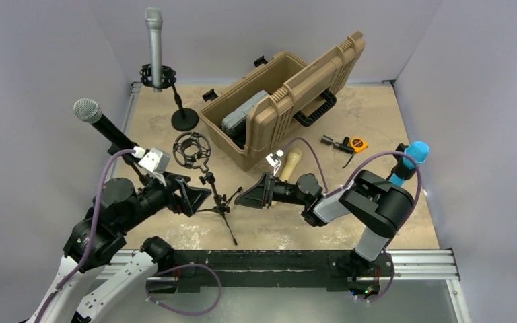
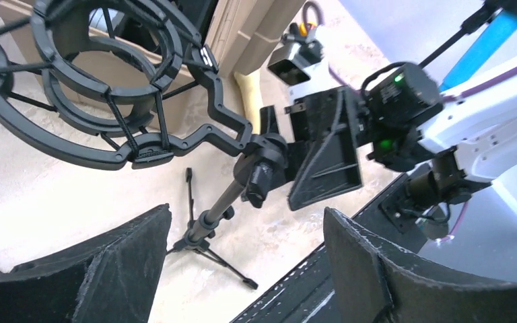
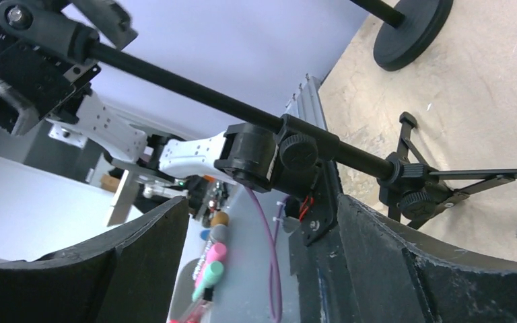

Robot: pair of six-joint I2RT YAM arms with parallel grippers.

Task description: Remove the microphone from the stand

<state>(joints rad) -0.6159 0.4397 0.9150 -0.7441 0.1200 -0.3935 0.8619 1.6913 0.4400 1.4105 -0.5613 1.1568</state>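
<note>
Left gripper (image 2: pixel 241 225) and right gripper (image 3: pixel 262 212) jaws released. Microphone (image 1: pixel 110 130) by the worktop's (image 1: pixel 377 118) left edge: likely stiff, smooth, head-heavy; grasp its barrel.

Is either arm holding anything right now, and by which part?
Nothing is held. The left gripper and the right gripper both have open jaws, gripping nothing.

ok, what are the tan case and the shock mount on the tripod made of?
Tan case: likely moulded hard plastic, matte, ribbed walls. Shock mount: matte black rings, plastic or painted metal, can't tell which; thin cords between them look elastic.
</note>
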